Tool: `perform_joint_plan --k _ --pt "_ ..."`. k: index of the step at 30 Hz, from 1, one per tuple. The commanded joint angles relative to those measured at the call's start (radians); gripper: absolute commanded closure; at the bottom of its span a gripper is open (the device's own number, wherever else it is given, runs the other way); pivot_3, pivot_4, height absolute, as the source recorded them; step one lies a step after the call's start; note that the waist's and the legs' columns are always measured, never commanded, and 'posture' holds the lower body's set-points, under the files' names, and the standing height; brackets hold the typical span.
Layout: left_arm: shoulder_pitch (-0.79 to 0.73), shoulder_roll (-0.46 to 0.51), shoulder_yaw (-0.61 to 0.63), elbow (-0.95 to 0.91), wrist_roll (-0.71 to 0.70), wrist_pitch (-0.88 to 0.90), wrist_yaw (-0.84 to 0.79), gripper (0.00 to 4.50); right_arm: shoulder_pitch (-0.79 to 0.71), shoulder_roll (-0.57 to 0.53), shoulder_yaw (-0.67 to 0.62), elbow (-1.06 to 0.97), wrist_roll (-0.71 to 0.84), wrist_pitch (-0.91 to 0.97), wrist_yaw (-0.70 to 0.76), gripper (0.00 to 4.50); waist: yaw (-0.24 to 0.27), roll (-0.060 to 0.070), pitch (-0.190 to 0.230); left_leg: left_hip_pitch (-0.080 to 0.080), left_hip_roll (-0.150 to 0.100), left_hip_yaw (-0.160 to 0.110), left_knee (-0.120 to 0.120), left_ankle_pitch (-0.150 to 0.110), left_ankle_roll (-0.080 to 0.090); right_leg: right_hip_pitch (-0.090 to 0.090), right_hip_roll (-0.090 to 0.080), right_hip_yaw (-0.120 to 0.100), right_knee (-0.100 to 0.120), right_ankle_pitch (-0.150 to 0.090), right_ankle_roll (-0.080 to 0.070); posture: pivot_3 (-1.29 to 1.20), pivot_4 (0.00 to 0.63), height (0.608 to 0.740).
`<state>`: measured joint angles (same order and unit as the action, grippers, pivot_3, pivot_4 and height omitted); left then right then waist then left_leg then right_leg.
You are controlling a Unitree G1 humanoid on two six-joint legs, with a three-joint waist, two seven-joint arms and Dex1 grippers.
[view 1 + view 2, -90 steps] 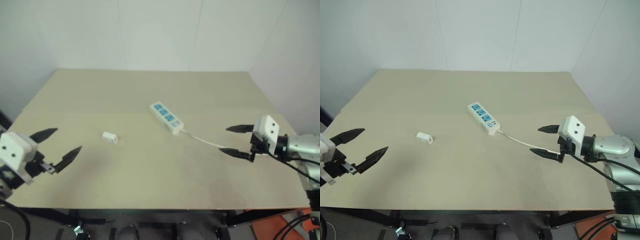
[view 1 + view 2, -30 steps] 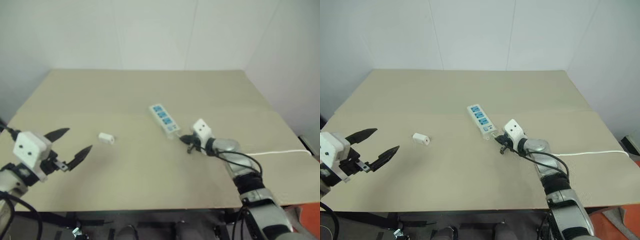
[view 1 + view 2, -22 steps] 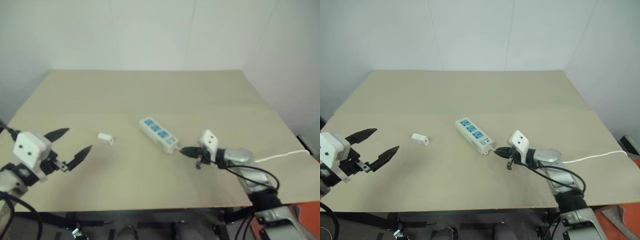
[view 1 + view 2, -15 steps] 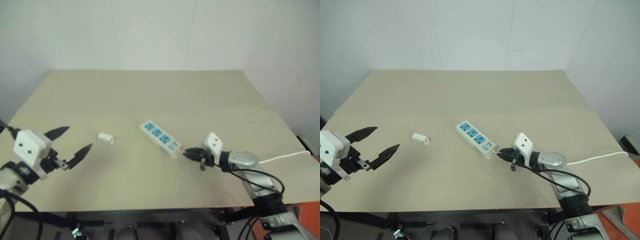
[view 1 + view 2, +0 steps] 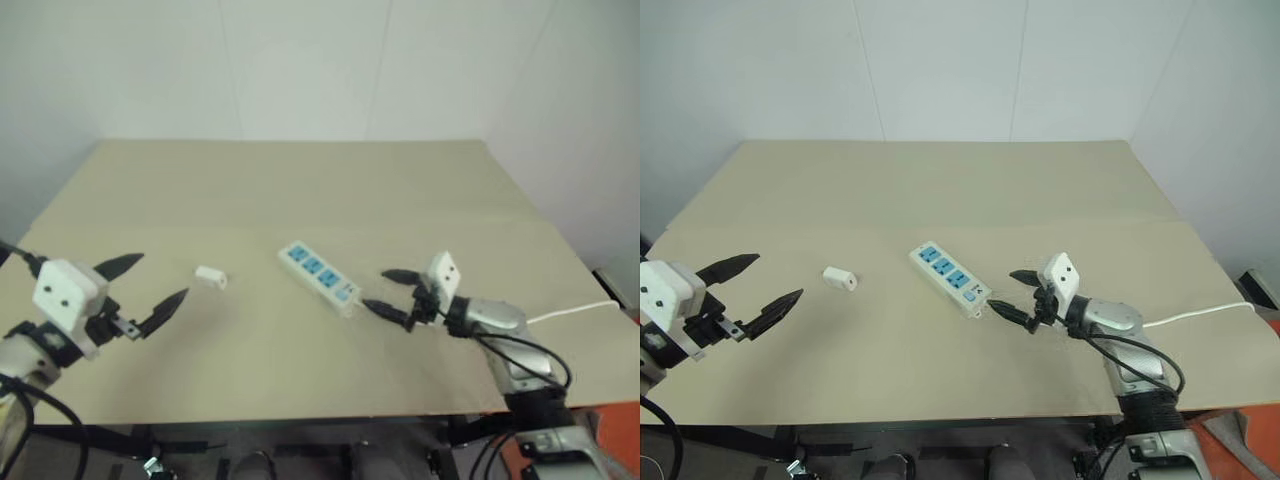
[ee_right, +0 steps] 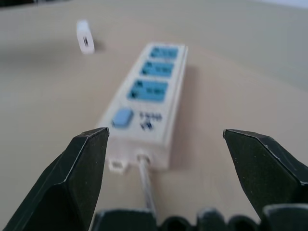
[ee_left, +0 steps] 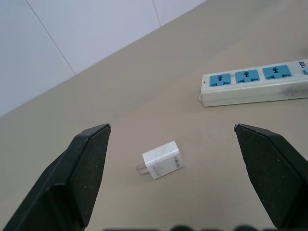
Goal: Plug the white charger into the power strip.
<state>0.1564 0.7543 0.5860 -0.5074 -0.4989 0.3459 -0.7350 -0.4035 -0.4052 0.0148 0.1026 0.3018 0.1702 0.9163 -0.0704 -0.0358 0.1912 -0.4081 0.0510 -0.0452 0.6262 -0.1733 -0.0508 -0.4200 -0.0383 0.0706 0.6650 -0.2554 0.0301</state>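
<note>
Your right gripper (image 5: 1020,296) has just let go of the cord (image 5: 1195,314) and now gapes empty beside the power strip (image 5: 949,277), which it dragged closer. The charger (image 5: 839,278) lies further left (prongs sideways); your open left gripper (image 5: 750,290) faces it.

A beige tabletop (image 5: 940,190) fills the middle, its surface plain and matte, with a faint seam running across it; behind it stands a white wall (image 5: 940,70) of flat panels split by thin vertical joints; a second white wall (image 5: 1220,130) closes the right side, meeting the first at a corner; light is even and soft; below the near edge, dark frame bars (image 5: 840,437) and an orange patch (image 5: 1230,445) of floor show.
</note>
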Motion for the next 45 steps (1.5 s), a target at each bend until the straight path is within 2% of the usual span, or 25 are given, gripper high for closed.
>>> perform_joint_plan --k 1,5,11,18,30,37,45 --pt "-0.013 0.018 0.006 -0.010 0.000 -0.008 -0.002 0.00 0.016 0.088 0.027 -0.078 -0.014 -0.028 -0.106 0.03 0.001 0.000 0.000 0.000 0.000 0.000 0.000 0.000 0.000 0.000 0.000 0.000 0.000 0.000 0.000 0.00 0.150 0.740" --pt "-0.016 0.019 0.003 -0.010 0.000 -0.007 -0.003 0.00 0.009 0.213 0.057 -0.030 -0.092 -0.066 -0.263 0.03 0.002 0.000 0.000 -0.001 0.000 0.000 0.000 0.000 0.000 0.000 0.000 0.000 0.000 0.000 0.000 0.00 0.150 0.740" --pt "-0.009 0.016 0.012 -0.022 -0.009 -0.004 -0.003 0.00 -0.008 0.272 0.083 0.087 -0.186 -0.177 -0.371 0.03 0.006 0.000 0.000 -0.001 0.000 0.000 0.000 0.000 0.000 0.000 -0.001 0.000 -0.001 0.000 0.000 0.00 0.150 0.740" --pt "-0.003 0.014 0.018 -0.028 -0.010 -0.004 0.000 0.00 -0.008 0.261 0.090 0.143 -0.220 -0.236 -0.388 0.03 0.004 -0.001 -0.001 0.000 0.000 0.000 0.000 0.000 0.000 0.000 0.000 0.000 0.000 0.000 0.000 0.00 0.150 0.740" --pt "-0.007 0.012 0.012 -0.027 -0.011 -0.007 0.000 0.00 0.059 0.212 0.124 0.045 -0.196 -0.119 -0.308 0.03 0.004 -0.002 -0.001 0.000 0.000 0.000 0.000 0.000 0.000 0.000 0.000 0.000 0.000 0.000 0.000 0.00 0.150 0.740" --pt "-0.009 0.013 0.009 -0.026 -0.011 -0.007 -0.001 0.00 0.056 0.241 0.143 0.047 -0.202 -0.097 -0.328 0.03 0.001 -0.003 -0.002 0.000 0.000 0.000 0.000 0.000 0.000 0.000 0.000 0.000 0.000 0.000 0.000 0.00 0.150 0.740" --pt "-0.011 0.016 0.011 -0.025 -0.011 -0.007 -0.003 0.00 -0.006 0.305 0.146 0.211 -0.222 -0.144 -0.361 0.03 -0.006 -0.009 -0.006 0.003 0.001 0.000 0.000 0.000 0.000 0.002 0.001 0.000 0.000 0.001 -0.001 0.00 0.150 0.740"
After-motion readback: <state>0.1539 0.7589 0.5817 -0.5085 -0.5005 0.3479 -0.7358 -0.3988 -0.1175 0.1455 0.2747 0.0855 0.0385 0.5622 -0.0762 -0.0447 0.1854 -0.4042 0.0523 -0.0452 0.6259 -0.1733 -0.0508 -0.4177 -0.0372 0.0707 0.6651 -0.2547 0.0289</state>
